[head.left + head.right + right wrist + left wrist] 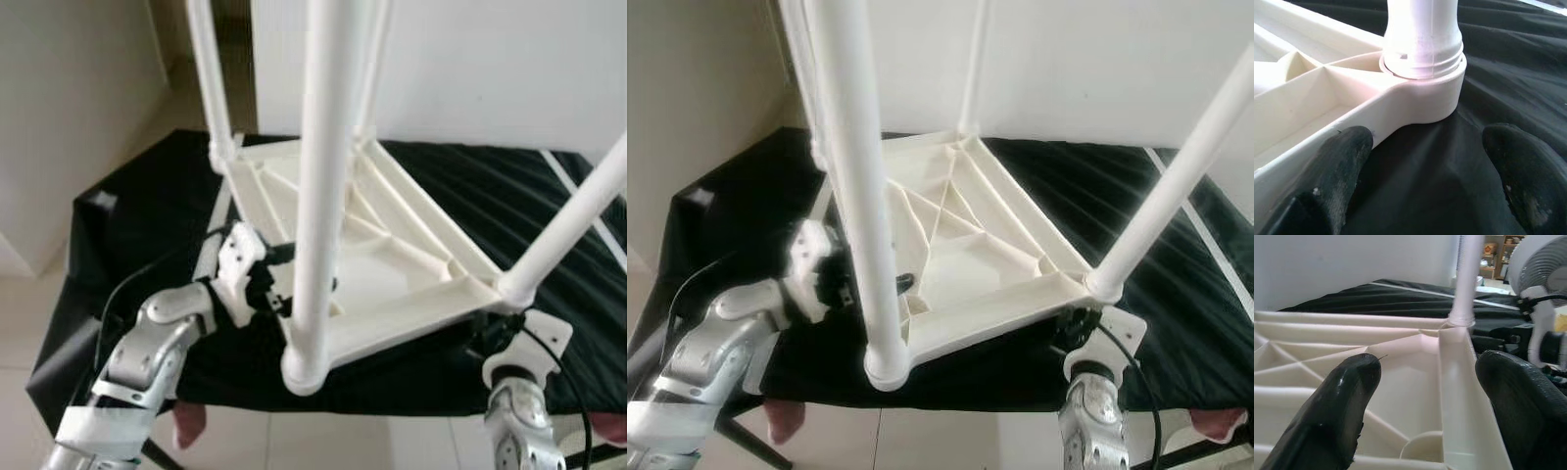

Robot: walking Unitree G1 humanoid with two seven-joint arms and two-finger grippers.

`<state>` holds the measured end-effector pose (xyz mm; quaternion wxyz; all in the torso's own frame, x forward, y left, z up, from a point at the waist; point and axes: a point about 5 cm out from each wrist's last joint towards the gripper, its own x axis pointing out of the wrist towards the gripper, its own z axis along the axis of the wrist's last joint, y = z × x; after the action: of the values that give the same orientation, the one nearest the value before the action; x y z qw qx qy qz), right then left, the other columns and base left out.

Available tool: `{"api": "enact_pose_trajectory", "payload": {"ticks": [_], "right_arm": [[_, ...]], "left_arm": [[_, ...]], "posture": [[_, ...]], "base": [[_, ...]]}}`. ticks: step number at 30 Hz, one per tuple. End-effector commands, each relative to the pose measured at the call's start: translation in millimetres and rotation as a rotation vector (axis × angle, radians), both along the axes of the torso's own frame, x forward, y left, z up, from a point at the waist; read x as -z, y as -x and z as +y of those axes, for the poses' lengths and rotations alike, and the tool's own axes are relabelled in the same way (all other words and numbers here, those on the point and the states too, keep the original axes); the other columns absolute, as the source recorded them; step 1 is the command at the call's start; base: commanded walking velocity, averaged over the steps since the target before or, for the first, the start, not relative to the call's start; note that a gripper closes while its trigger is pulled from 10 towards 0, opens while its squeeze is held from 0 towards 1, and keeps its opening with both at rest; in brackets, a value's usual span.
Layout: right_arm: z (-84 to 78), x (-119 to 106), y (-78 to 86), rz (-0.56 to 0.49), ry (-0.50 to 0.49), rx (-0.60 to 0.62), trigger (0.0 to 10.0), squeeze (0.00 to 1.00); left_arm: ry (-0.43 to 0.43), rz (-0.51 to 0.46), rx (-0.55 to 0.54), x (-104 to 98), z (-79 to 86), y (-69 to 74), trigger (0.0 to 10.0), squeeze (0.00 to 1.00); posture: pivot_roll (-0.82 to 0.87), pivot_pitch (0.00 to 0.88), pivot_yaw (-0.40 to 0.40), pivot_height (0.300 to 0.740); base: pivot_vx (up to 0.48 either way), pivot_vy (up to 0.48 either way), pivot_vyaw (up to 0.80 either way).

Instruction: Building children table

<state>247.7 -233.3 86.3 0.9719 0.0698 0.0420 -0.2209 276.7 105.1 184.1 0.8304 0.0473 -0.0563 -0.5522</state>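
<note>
Four white legs stand up from an upturned white plastic children's table [392, 255], which lies ribbed underside up on a black cloth [509, 196] spread over a low surface beside a pale wall [490, 59]. That cloth drapes over the near edge toward the tiled floor [20, 294].

Nearest the camera, one leg [323, 176] rises from the front corner socket; a second leg [573, 220] slants up from the corner on the right, and a third leg [211, 78] stands at the far left corner. A fourth leg [975, 64] rises at the far corner.

At the table's left rim sits the left gripper [1425, 396], its fingers [1342, 401] spread wide with the rim's channel running between them; they close on nothing. A white fan [1542, 279] stands beyond the table in that wrist view.

Below the right corner is the right gripper [1425, 181], its fingers [1337, 171] also well apart over the black cloth, one touching or just beside the table's edge, just short of the round socket [1427, 93] that holds the leg. It grasps nothing.
</note>
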Motion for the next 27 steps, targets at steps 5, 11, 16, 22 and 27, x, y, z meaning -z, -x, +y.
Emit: {"api": "enact_pose_trajectory", "payload": {"ticks": [5,11,16,22,27], "right_arm": [[4.9,2.1,-28.1,0.025,-0.047,-0.139,10.0,0.0],[7.8,-2.0,-46.1,0.048,-0.035,-0.256,10.0,0.0],[7.3,-9.0,-59.8,0.051,0.02,-0.311,10.0,0.0],[-20.2,-20.1,-65.0,0.011,0.052,-0.118,10.0,0.0],[-39.0,-23.9,-51.5,-0.032,0.04,-0.037,10.0,0.0]], "left_arm": [[0.035,0.033,0.166,-3.9,-31.2,24.8,10.0,0.0],[0.093,0.04,0.19,-10.6,-49.9,30.5,10.0,0.0],[0.135,0.048,0.194,-15.2,-63.1,31.8,10.0,0.0],[0.124,0.069,0.138,-11.0,-71.7,29.1,10.0,0.0],[0.075,0.094,0.111,-1.4,-52.9,31.8,10.0,0.0]], "posture": [[0.05,0.0,-0.03,0.74],[0.04,0.0,-0.021,0.74],[0.04,0.0,-0.021,0.74],[0.05,0.0,-0.035,0.74],[0.06,0.0,-0.043,0.74]], "base": [[0.0,0.0,0.0],[0.0,0.0,0.0],[0.0,0.0,0.0],[0.0,0.0,0.0],[0.0,0.0,0.0]]}}
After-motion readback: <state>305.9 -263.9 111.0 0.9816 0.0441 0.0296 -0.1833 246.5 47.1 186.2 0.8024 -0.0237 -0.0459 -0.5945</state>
